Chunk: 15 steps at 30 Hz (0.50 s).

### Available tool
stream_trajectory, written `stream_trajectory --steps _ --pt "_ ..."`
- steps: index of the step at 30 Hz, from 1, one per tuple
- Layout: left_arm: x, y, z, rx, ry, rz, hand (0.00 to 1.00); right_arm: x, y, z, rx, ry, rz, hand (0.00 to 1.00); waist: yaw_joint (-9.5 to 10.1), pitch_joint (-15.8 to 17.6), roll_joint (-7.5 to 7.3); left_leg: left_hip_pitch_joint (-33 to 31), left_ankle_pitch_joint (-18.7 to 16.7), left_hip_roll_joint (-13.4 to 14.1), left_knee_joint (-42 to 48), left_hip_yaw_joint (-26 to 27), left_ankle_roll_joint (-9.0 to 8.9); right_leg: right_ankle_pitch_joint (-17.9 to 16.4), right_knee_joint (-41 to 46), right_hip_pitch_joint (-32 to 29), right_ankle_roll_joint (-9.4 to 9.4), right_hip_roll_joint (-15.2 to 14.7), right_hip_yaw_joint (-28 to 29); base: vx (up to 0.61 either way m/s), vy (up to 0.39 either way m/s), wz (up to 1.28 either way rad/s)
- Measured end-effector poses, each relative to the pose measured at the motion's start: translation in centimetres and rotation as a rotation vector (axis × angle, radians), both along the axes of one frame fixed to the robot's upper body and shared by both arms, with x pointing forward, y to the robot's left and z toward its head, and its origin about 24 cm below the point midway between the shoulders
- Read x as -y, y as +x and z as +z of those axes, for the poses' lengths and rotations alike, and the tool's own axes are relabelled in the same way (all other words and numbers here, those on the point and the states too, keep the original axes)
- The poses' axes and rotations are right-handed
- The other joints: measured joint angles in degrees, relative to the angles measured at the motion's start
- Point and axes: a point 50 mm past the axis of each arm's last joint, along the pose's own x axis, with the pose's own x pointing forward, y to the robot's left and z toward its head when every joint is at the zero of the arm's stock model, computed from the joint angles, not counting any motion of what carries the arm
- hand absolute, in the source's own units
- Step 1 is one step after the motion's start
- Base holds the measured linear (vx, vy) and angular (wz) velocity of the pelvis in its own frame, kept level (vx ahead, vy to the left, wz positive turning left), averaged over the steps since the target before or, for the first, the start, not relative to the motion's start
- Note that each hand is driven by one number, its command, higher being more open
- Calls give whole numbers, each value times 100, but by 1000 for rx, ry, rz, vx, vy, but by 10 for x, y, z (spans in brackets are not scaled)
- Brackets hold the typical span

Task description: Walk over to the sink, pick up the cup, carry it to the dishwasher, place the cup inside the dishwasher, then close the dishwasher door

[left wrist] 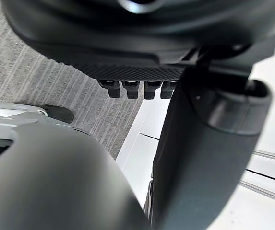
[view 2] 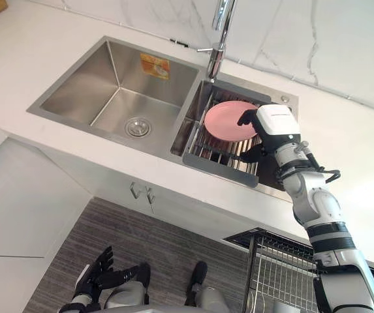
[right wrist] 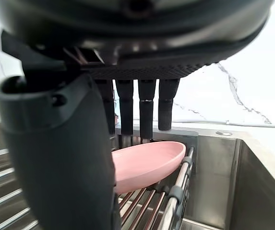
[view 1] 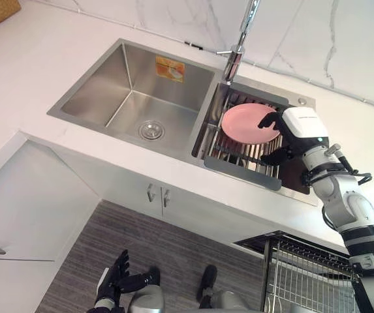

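White stone-look counter runs across the kitchen, with a double steel sink let into it.

Right hand: reached over the right basin and released. Its fingers are straight above the target and its thumb stands apart below, with nothing clasped. Contact cannot be confirmed.

Task item: what lies under the hand is a pink plate, not a cup. It rests tilted on the drain rack in the right basin, at 9 o'clock from the hand.

Surroundings: the faucet stands at 11 o'clock from the hand, near it. The dishwasher rack lies pulled out at 6 o'clock, well apart. Left hand hangs low over the floor at 7 o'clock in the head view, fingers spread and idle.

Judged risks:
- The plate sits on smooth rods. A pinch on its rim alone could let it slide and drop into the basin.
- A steep lift could knock the wrist against the faucet.
- The item differs from the task wording, so the grasp planned for a cup may fit poorly.
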Motion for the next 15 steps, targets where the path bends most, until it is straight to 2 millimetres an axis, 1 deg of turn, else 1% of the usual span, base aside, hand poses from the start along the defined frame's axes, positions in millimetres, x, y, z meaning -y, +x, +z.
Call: stream_trajectory --steps 4,12,15 --pt "0 -4 -1 -15 7 -9 100 -1 -3 -7 -17 -39 16 100 -39 -138 -8 76 46 -11 -121 15 6 1 -39 28 1 3 11 8 1 0" --pt "-1 -5 -1 -18 15 -18 100 -9 -3 -13 18 -156 17 100 -47 -162 -35 195 75 -11 -181 11 34 3 -41 104 10 6 5 15 5 0" --pt "-1 -5 -1 -18 16 -18 100 -9 -3 -13 20 -165 18 100 -43 -164 -39 203 75 -11 -180 -5 34 1 -41 121 13 6 -9 6 6 2"
